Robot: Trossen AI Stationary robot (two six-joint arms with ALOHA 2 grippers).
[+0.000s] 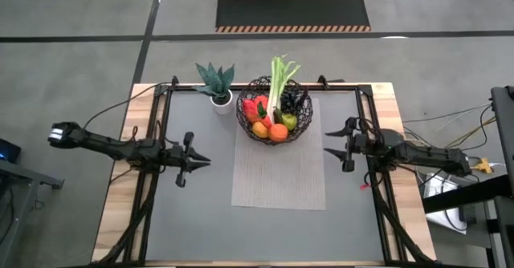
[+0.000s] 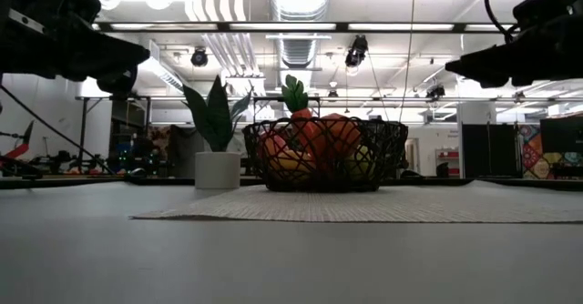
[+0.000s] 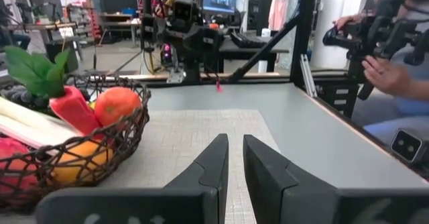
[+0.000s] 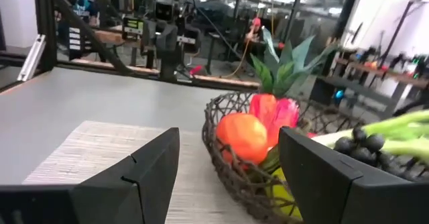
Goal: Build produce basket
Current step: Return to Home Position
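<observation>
On the woven mat (image 1: 277,176) at the far middle of the counter (image 1: 193,220), the basket (image 2: 392,149) stands filled with the produce (image 1: 271,122). The leek (image 1: 278,79) runs lengthwise up and out over the basket's far rim. Both arms hang above the counter on the near side of the basket, one on each flank and well apart from it. The right tool (image 1: 327,140) is the nearer of the two, spread wide and empty. The left tool (image 1: 206,160) is farther off, its fingers (image 3: 214,163) drawn to a narrow slit and holding nothing. Each points inward across the mat, so pulling back to rest should lead away from the basket, with nothing in the path. A white potted plant (image 1: 218,87) sits just beside the basket on the left arm's side. No brand, label or writing can be read.
</observation>
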